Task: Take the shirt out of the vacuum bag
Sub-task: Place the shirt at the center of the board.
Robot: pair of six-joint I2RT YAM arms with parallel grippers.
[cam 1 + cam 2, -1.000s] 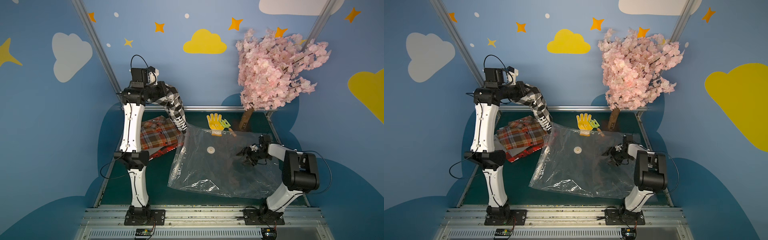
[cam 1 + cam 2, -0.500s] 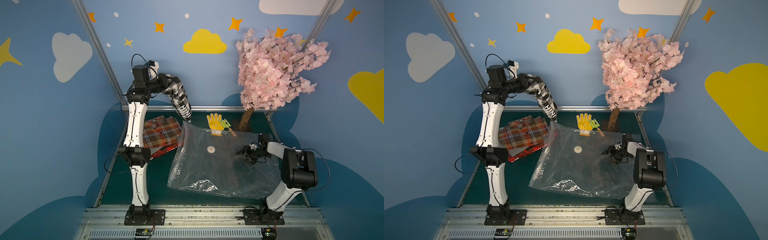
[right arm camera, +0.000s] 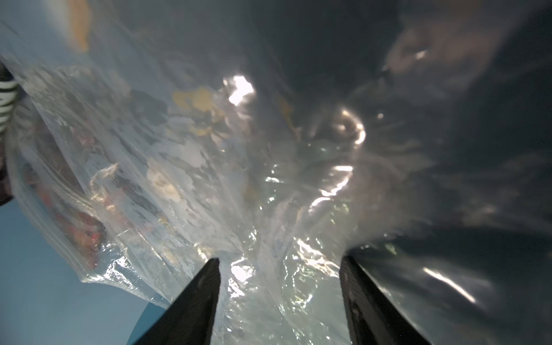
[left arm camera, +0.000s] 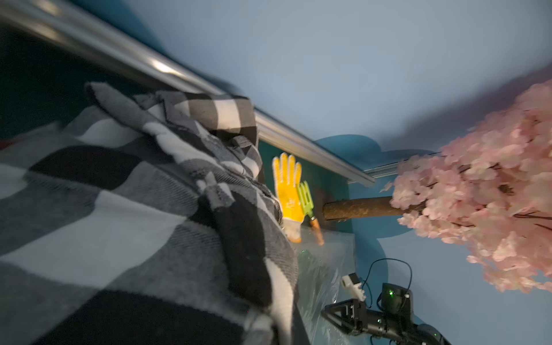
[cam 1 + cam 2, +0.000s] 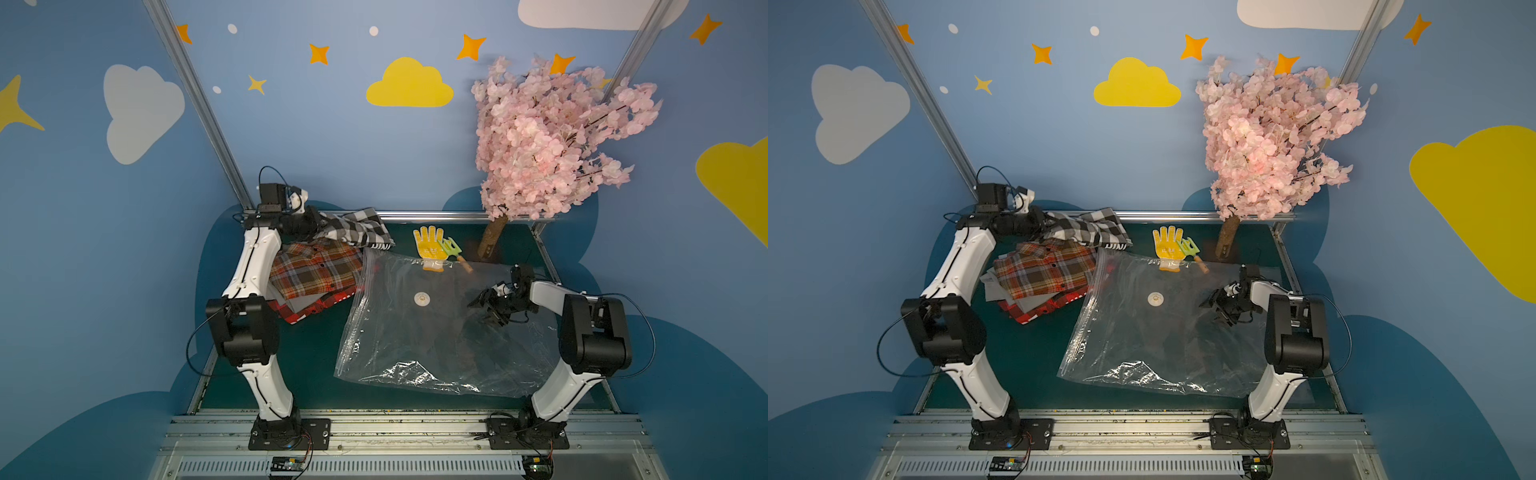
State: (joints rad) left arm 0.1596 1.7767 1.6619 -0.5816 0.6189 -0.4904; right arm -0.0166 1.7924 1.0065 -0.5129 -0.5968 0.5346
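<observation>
The black-and-white checked shirt (image 5: pixel 355 228) (image 5: pixel 1088 230) is outside the vacuum bag, draped at the back left of the table, and it fills the left wrist view (image 4: pixel 119 209). My left gripper (image 5: pixel 316 223) is shut on its near end, fingers buried in the cloth. The vacuum bag (image 5: pixel 415 340) (image 5: pixel 1142 345) lies flat and clear with its round white valve (image 5: pixel 421 297) up. My right gripper (image 5: pixel 484 307) (image 3: pixel 279 260) rests on the bag's right part, jaws apart, with crinkled plastic (image 3: pixel 209 149) between the fingers.
A pile of folded plaid shirts (image 5: pixel 316 270) lies under the checked one, left of the bag. A yellow glove (image 5: pixel 430 247) and a green toy rake (image 5: pixel 451 249) lie at the bag's back edge. A pink blossom tree (image 5: pixel 548 145) rises from its trunk (image 5: pixel 492 241) at the back right.
My left arm has come down from its raised pose and carried the checked shirt away from the bag's mouth to the back left, over the plaid pile. The right gripper has hardly moved.
</observation>
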